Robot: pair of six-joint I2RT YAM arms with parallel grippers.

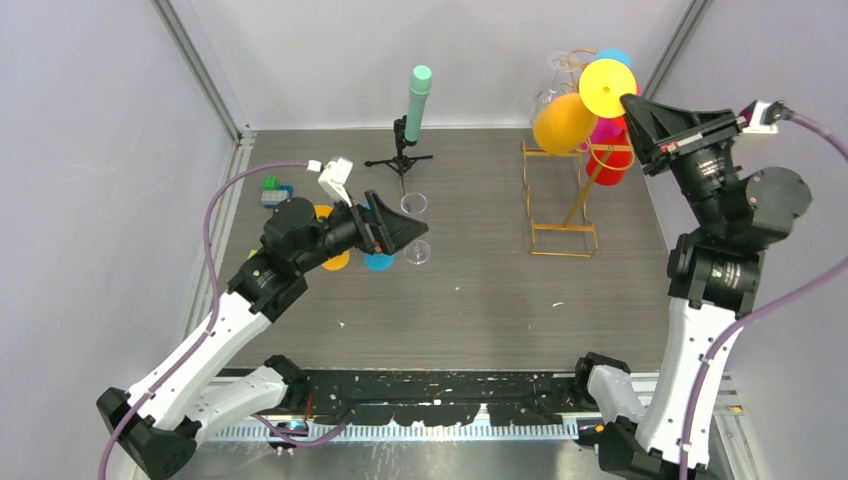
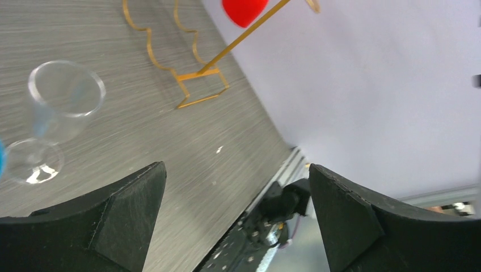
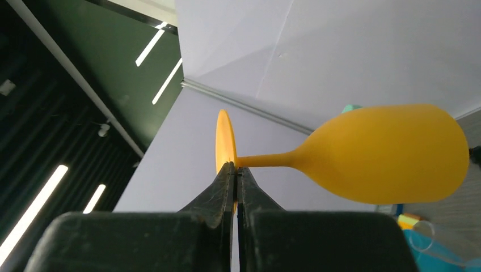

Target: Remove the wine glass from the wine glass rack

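Observation:
My right gripper (image 1: 634, 101) is shut on the round foot (image 3: 225, 140) of a yellow wine glass (image 1: 563, 123), held sideways in the air by the top of the gold wire rack (image 1: 560, 205). In the right wrist view its bowl (image 3: 391, 153) points right, and no rack wire shows around the stem. A red glass (image 1: 611, 162), a pink one (image 1: 607, 129) and a clear one (image 1: 547, 97) hang on the rack. My left gripper (image 1: 408, 232) is open and empty, high over the table beside an upright clear glass (image 2: 65, 102).
A black tripod with a mint-green cylinder (image 1: 416, 100) stands at the back centre. Blue (image 1: 378, 262) and orange (image 1: 336, 261) wine glasses stand under my left wrist. Toy bricks (image 1: 272, 189) lie at the left. The rack's base (image 2: 201, 90) shows in the left wrist view.

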